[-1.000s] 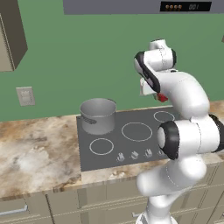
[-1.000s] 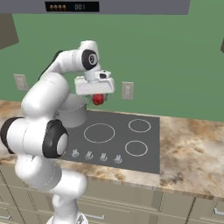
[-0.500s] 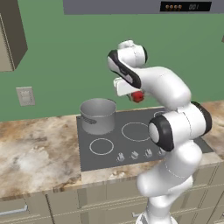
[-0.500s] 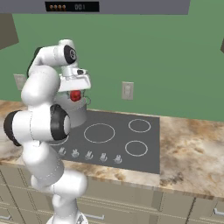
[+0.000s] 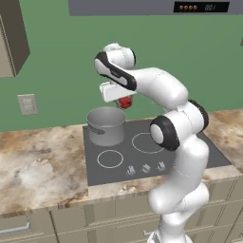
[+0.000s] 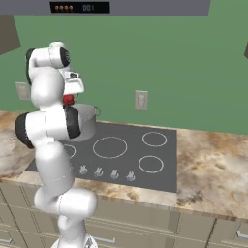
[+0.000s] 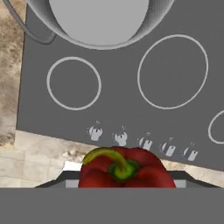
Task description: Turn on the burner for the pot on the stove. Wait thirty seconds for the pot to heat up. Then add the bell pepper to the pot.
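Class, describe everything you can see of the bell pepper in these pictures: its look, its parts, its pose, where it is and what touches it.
The bell pepper is small, glossy bright red, roundish and lobed, with a curved yellow-green stem on top, seen in the hand view. The gripper holds it in the air; the fingers themselves are partly hidden. It hangs above the stove, just beside and above the rim of the pot, not yet inside. It touches neither the pot nor the cooktop.

My own arm hides most of the pot (image 6: 86, 121) in the right base view; the hand view's top edge cuts off its rim.
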### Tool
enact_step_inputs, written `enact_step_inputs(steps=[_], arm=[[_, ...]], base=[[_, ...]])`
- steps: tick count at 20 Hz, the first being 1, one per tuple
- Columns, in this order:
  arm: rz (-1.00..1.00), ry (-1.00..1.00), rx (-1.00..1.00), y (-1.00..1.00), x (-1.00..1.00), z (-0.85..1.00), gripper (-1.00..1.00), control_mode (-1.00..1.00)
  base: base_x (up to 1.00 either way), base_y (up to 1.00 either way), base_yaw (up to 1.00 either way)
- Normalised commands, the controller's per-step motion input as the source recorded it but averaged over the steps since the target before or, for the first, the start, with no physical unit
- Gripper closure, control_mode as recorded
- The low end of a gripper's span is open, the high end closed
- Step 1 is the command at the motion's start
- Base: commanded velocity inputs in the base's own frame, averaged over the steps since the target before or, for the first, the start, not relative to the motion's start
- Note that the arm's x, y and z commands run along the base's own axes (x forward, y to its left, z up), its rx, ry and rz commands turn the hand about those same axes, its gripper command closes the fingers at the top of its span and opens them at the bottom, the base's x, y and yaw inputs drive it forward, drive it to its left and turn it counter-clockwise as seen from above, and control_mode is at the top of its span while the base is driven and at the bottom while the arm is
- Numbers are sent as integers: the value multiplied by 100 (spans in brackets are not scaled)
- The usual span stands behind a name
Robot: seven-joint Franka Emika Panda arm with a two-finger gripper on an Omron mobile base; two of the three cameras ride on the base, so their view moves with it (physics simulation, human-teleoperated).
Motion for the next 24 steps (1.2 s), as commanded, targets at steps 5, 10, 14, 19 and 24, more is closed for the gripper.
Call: enact_step_inputs(steps=[5,10,14,19,24], arm=[[8,1,2,40,58,-33,100,-100],[4,-3,1,19,56,-50,100,-100],[1,-10,6,2,46,-36,100,-100],[0,-10,9,0,37,-21,100,-100],[0,-11,10,0,11,-45,100,-100]], base=[[0,0,0],[0,0,0],[0,0,0],[0,0,0],[0,0,0]])
